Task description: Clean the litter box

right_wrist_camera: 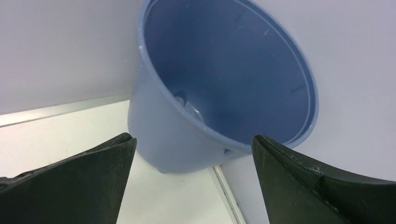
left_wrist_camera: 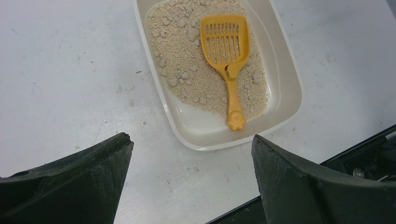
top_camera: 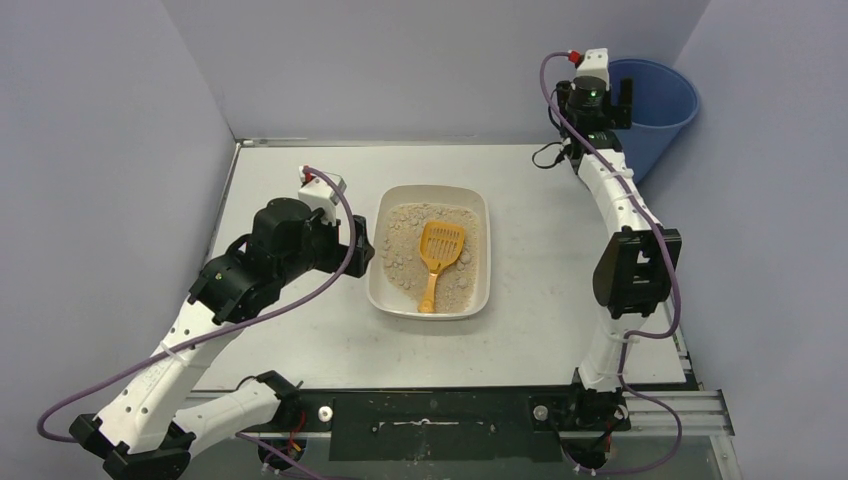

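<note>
- Litter box [top_camera: 392, 296]: sits mid-table [top_camera: 300, 340], within reach of both arms. Clumps lie scattered through the litter.
- Scoop [top_camera: 437, 262]: lies inside the box, slotted head on the litter and handle toward the near rim. This presents the handle to a grasp from the arms' side.
- Left fingers [left_wrist_camera: 84, 182]: spread wide and empty, just beside the box's left wall and facing the scoop. Judged staged for the pick-up.
- Right fingers [right_wrist_camera: 303, 186]: spread wide and empty, raised before the blue bucket [top_camera: 660, 105], well apart from the box.
- Bucket: stands at the far right corner, mouth open. Judged the dump point for sifted clumps.
- Finding: scoop untouched, sifting not yet begun.
</note>
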{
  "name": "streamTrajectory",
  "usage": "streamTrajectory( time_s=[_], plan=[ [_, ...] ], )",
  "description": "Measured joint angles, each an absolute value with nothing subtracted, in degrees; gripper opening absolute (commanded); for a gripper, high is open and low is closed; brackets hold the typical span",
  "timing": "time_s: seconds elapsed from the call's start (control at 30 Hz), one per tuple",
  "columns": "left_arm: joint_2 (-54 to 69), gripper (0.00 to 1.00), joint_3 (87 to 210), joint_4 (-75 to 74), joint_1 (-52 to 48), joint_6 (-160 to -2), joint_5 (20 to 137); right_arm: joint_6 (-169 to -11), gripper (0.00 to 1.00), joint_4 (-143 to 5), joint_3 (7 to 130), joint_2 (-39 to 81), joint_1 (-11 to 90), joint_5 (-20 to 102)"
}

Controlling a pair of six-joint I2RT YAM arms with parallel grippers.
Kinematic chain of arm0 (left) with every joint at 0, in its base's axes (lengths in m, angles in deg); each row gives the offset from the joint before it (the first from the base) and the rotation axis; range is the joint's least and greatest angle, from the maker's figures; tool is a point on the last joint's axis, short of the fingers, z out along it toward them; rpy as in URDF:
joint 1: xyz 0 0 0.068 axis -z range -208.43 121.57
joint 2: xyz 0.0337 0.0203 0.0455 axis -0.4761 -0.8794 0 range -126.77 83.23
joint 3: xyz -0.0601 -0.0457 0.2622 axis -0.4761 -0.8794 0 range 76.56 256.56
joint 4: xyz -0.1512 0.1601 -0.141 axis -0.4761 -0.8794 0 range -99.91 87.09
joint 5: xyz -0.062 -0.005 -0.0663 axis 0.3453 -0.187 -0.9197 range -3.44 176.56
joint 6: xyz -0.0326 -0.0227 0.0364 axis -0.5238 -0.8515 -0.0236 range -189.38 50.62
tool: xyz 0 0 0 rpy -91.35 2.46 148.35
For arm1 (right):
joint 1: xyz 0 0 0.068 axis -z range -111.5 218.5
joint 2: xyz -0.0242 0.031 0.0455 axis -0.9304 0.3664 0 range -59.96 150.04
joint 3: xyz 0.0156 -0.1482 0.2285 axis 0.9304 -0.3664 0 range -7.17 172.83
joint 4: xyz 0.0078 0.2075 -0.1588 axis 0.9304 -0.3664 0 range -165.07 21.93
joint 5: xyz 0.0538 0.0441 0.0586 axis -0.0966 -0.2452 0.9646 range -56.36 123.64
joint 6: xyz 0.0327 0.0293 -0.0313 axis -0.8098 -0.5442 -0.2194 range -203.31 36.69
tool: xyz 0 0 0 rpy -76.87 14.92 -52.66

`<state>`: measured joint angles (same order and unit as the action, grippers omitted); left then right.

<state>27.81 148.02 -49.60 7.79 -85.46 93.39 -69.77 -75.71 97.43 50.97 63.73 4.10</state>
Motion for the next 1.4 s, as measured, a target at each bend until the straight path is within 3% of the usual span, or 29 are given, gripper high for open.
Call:
streamTrajectory(
  time_s=[0.57, 1.1, 1.33, 1.4],
  plan=[
    [26.7, 0.97, 148.0, -50.4, 7.8, -85.2, 93.5, -72.4, 0.98, -74.5, 105.2, 60.2, 69.0, 10.3],
    [26.2, 0.97, 148.0, -50.5, 7.8, -85.2, 93.4, -74.0, 0.48, -73.2, 101.8, 57.6, 70.4, 17.8],
    [26.5, 0.97, 148.0, -50.5, 7.8, -85.3, 93.4, -73.9, 0.19, -74.6, 100.2, 55.7, 70.3, 21.3],
    [26.8, 0.97, 148.0, -50.5, 7.8, -85.3, 93.3, -74.2, 0.07, -75.3, 99.8, 55.0, 70.0, 22.3]
  ],
)
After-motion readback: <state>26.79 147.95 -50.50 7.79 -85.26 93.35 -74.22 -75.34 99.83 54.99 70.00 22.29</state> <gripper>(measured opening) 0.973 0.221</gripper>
